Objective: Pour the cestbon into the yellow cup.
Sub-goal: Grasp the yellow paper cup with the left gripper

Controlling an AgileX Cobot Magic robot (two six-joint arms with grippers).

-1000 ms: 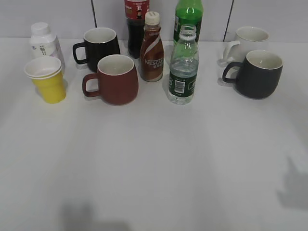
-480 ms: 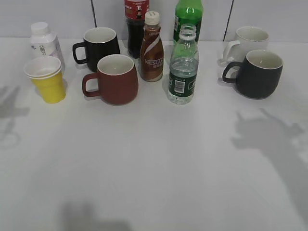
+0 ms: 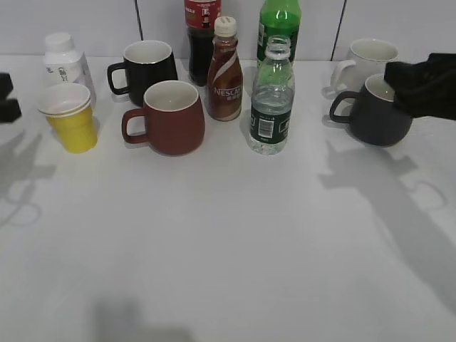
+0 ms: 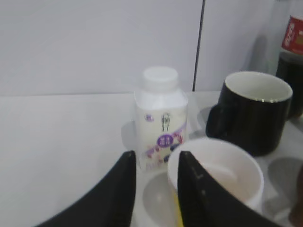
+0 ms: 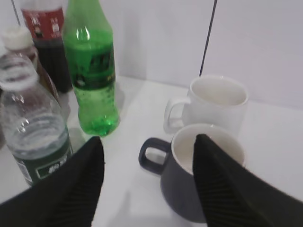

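From my seat the cestbon stood uncapped toward the back edge of the counter, about midway along it, touching nothing. The yellow cup sat near the back left corner, well apart from the bottle.

My right gripper hung over the back right area with its jaws spread wide and empty; between them in the wrist view sat the dark grey mug, not the bottle, which lay off to the left. I judged the worst risk to be exactly that: closing here would take the wrong vessel. Swinging left toward the bottle, a finger could clip the green soda bottle just behind it or the Nescafe bottle beside it, and either tall bottle would topple easily. With no cap, a knocked or over-squeezed cestbon would spill at once.

My left gripper was parted only narrowly, holding nothing, still short of the cup, up and to the left of it. The cup is light paper, so I thought a small nudge could shove it into the white milk bottle behind it or tip it. The dark red mug stood between cup and bottle, in the way of a low carry.
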